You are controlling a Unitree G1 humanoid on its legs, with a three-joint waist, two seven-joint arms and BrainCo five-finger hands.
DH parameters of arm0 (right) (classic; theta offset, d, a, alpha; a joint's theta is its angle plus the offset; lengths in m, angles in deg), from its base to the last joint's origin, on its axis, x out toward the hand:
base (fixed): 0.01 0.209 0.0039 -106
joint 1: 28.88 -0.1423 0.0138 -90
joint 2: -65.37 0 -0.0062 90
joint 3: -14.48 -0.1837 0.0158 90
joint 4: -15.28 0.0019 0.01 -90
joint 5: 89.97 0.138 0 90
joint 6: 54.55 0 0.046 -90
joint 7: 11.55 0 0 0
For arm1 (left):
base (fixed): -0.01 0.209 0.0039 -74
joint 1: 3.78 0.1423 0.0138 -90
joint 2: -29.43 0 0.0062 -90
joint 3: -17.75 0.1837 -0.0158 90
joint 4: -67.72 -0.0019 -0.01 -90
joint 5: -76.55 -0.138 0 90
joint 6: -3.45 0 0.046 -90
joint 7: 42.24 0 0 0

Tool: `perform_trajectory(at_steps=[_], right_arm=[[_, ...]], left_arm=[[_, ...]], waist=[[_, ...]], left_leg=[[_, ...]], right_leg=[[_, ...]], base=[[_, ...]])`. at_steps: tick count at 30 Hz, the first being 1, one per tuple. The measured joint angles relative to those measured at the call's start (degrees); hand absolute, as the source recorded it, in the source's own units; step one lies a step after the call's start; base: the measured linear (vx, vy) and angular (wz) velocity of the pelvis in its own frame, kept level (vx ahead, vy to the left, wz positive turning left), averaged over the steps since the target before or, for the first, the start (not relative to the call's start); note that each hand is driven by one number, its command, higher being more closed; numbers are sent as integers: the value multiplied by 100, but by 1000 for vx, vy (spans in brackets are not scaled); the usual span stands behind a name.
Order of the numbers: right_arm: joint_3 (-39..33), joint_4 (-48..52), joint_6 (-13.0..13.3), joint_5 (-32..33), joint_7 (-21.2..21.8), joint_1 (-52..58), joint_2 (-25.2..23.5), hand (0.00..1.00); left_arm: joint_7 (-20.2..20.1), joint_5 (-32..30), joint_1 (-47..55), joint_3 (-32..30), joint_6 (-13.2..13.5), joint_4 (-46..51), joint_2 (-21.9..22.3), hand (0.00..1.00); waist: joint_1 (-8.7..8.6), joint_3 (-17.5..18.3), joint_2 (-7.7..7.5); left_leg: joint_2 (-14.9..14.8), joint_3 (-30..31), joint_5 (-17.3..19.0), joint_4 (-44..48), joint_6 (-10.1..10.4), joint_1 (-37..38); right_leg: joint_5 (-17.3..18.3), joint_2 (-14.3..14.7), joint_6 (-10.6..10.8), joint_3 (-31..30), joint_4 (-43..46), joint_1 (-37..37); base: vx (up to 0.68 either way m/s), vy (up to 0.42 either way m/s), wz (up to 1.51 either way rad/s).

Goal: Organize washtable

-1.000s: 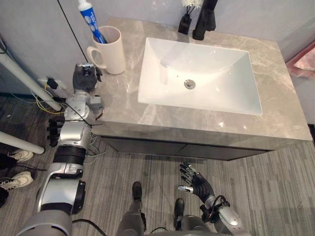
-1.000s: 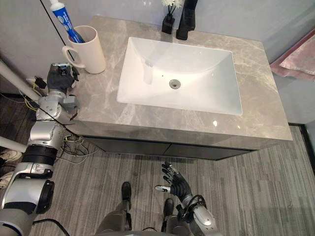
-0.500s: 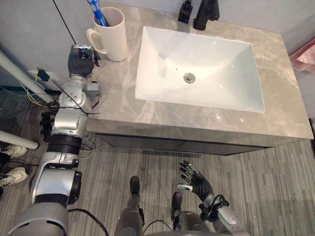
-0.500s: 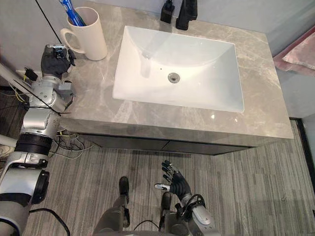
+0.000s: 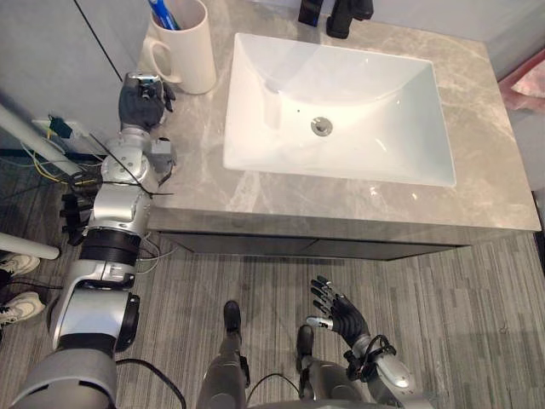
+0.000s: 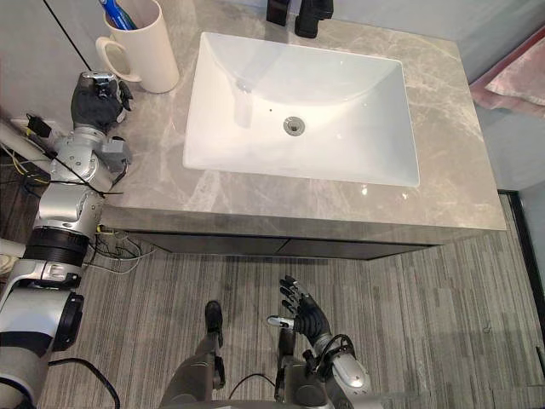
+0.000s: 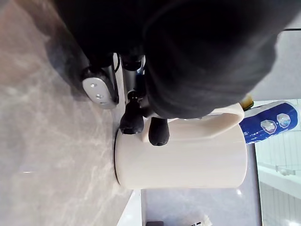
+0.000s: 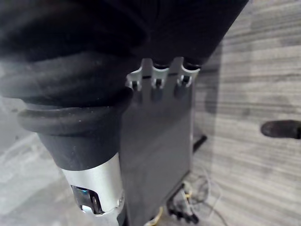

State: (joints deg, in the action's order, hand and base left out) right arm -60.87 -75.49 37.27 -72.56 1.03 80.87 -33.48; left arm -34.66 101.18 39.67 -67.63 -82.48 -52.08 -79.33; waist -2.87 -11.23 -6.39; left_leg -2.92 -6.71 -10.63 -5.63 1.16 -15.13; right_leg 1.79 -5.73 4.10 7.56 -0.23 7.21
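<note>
Left hand [image 5: 143,94] at the mug [image 5: 189,53]
Our left hand sits just beside the mug, far left of the sink [image 5: 383,128]; whether it grips, we cannot tell. Right hand [image 5: 339,313] hangs spread, low over the floor [image 5: 477,298]. Next, we judge: open the left hand.

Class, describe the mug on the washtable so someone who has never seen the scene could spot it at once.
Find the grey marble countertop with its white rectangular sink. Left of the sink, near the counter's back corner, stands a mug. It is the one cream item, with a loop handle and a blue toothpaste tube inside, unlike the black faucet behind the sink.
</note>
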Motion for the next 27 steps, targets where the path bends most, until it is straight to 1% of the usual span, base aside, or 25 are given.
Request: perform_trajectory(at_steps=[3,6,8,10,14,17,23,27], right_arm=[[2,-1,1,-3,8,-4,3,0],[2,-5,-3,-10,14,-7,5,0],[0,-3,-1,-24,17,-35,4,0],[-1,-7,-17,-32,21,-29,12,0],[-5,-11,-24,-33,22,-25,14,0],[-17,-14,-26,-34,22,-15,16,0],[-45,-14,-26,-127,21,5,12,0],[-58,-13,-26,-128,17,6,3,0]], left_arm=[[-52,-15,295,4,0,282,111,100],[-238,-64,684,36,29,609,313,100],[-290,-67,809,106,24,687,330,100],[-380,-76,936,154,38,761,400,100],[-397,-228,1091,213,39,775,635,100],[-423,-280,1200,237,70,779,769,100],[-484,-297,1207,285,90,778,867,100],[-483,-420,1089,438,128,647,877,100]], waist=[[4,1,3],[29,0,4],[35,8,22],[48,25,78],[45,106,217],[41,157,287],[30,174,291],[30,178,290]], left_leg=[[-8,21,0,-24,1,23],[7,44,3,-24,1,135],[12,64,4,-25,2,182],[10,88,14,-25,16,182],[11,133,23,-26,29,188],[9,137,23,-26,29,201],[9,127,24,-26,31,203],[11,119,24,-26,31,200]], right_leg=[[1,-17,1,5,16,-21],[11,-33,13,33,12,-153],[17,-36,18,50,19,-208],[18,-37,20,65,35,-211],[30,-40,38,119,71,-231],[40,-43,52,127,105,-230],[44,-48,58,126,111,-227],[45,-49,61,125,111,-212]], base=[[-29,8,0],[-3,16,5],[-15,6,5],[-27,15,4],[-17,12,7],[0,0,0],[0,0,0],[0,0,0]])
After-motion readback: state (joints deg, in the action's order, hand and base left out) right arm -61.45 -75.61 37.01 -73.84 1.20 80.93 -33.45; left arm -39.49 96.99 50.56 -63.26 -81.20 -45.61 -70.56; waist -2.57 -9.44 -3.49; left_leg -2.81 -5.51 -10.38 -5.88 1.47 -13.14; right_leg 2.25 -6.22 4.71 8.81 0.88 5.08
